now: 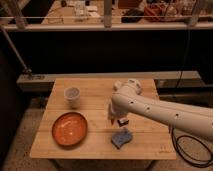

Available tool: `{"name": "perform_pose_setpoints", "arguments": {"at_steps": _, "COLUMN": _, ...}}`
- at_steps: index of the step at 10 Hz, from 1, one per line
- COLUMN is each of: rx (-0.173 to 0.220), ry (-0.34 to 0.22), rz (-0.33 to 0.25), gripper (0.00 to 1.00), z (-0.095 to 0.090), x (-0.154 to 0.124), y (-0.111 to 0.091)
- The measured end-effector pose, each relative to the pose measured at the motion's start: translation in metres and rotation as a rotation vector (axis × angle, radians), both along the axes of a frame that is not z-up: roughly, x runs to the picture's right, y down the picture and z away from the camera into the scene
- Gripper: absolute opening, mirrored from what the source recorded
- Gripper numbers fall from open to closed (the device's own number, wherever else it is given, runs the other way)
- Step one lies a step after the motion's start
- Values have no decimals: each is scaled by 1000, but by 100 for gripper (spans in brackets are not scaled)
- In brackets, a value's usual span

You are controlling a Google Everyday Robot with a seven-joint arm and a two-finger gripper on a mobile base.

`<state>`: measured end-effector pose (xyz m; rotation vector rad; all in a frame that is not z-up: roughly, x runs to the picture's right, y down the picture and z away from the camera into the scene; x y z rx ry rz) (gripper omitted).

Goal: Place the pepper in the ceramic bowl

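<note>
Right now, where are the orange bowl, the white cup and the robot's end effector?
bowl (70, 128), camera view, glossy orange inside.
cup (73, 96), camera view, its side wall.
end effector (116, 120), camera view, low over the table's middle, under the arm.

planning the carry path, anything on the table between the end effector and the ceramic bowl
Nothing: in the camera view only bare wooden table separates the end effector from the ceramic bowl.
</note>
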<state>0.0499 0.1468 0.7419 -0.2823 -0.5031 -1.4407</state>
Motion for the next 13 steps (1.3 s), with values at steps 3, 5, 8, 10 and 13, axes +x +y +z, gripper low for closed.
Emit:
{"name": "perform_pose_setpoints", "arguments": {"at_steps": 3, "rx": 15, "ry": -12, "rz": -21, "gripper": 18, "z": -4, "x": -21, "y": 1}}
{"name": "perform_pose_setpoints", "arguments": {"at_steps": 5, "rx": 27, "ry": -23, "rz": -38, "gripper": 26, "z": -2, "x": -40, "y": 2}}
{"name": "perform_pose_setpoints", "arguments": {"at_steps": 8, "rx": 34, "ry": -37, "rz": -61, "gripper": 6, "z": -4, "x": -61, "y": 7}}
{"name": "perform_pose_setpoints", "arguments": {"at_steps": 10, "rx": 39, "ry": -52, "rz": -82, "gripper": 5, "z": -6, "x": -82, "y": 10}}
{"name": "perform_pose_setpoints", "arguments": {"at_steps": 13, "rx": 46, "ry": -62, "rz": -101, "gripper": 5, "z": -8, "x": -93, "y": 13}}
